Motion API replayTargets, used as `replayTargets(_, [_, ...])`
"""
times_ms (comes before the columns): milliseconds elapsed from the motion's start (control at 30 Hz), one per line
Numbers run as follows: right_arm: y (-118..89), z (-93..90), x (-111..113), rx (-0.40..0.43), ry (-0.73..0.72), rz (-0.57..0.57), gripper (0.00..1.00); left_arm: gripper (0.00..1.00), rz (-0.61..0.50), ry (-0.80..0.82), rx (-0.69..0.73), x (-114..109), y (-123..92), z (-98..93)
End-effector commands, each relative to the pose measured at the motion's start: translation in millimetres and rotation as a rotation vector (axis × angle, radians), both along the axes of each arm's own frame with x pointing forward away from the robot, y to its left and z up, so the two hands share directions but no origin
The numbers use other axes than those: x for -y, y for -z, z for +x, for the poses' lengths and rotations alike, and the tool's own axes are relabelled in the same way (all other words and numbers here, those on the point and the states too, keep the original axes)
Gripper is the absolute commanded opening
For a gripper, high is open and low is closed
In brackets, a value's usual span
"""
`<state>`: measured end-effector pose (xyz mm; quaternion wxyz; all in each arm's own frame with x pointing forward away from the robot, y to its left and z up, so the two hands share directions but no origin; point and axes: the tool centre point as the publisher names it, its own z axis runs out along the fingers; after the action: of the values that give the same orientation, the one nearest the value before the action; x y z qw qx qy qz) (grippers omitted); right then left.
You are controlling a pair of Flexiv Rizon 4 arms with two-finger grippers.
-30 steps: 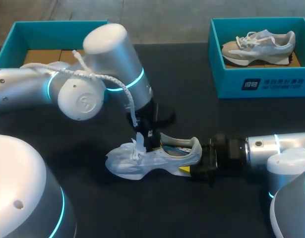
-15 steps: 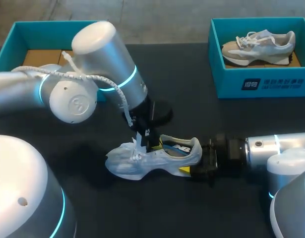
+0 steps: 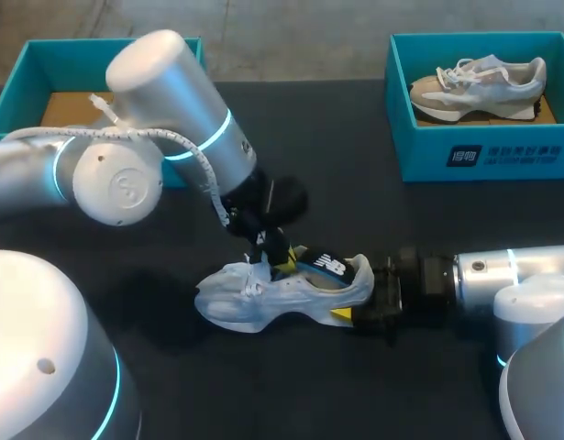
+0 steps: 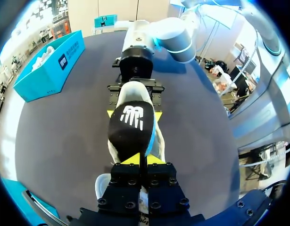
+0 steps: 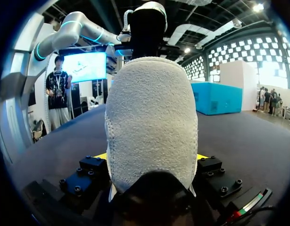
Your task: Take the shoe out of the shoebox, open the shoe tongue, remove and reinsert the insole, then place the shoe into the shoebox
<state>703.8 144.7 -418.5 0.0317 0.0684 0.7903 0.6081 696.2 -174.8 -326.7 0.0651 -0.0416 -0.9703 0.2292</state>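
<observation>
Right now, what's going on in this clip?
The right gripper clamps the heel of a pale shoe resting on the dark table. The left gripper pinches the black insole, whose heel end is lifted in the shoe's opening. A second shoe sits in the right shoebox.

Overall light: bright and even, from overhead.
Table point(image 3: 373, 220): dark, matte, no glare.
Shadows: soft; one patch on the table under my left arm point(image 3: 162, 137), beside the toe of the shoe point(image 3: 282, 291).
Glare: broad sheen on my left arm's white shell; its cyan ring glows.
Right wrist view: ceiling lamps and a lit screen behind; heel evenly lit.
</observation>
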Motion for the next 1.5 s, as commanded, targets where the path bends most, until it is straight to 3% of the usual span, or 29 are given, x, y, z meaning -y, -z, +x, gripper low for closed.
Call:
replayTargets(33, [2,-0.6,0,-0.001,0.0,-0.002,0.0,0.0,-0.021,0.005,0.0,-4,-2,-1.5])
replayTargets(400, [2,-0.6,0,-0.001,0.0,-0.002,0.0,0.0,-0.039,0.016,0.005,-2,-2,-5.0])
replayTargets(633, [2,-0.6,0,-0.001,0.0,-0.002,0.0,0.0,0.008,0.002,0.035,-1,3,-8.1])
replayTargets(667, [2,-0.6,0,-0.001,0.0,-0.002,0.0,0.06,0.012,-0.001,0.044,-1,2,-8.7])
replayTargets(733, [2,-0.6,0,-0.001,0.0,-0.002,0.0,0.29,0.018,-0.008,0.059,-1,-1,-9.6])
replayTargets(1200, [2,-0.6,0,-0.001,0.0,-0.002,0.0,0.31,0.044,0.017,0.179,10,-23,-14.1])
replayTargets(1333, [2,-0.6,0,-0.001,0.0,-0.002,0.0,0.4,0.061,0.026,0.208,12,-24,-14.0])
replayTargets(1500, [2,-0.6,0,-0.001,0.0,-0.002,0.0,0.42,0.067,0.032,0.245,13,-27,-17.2])
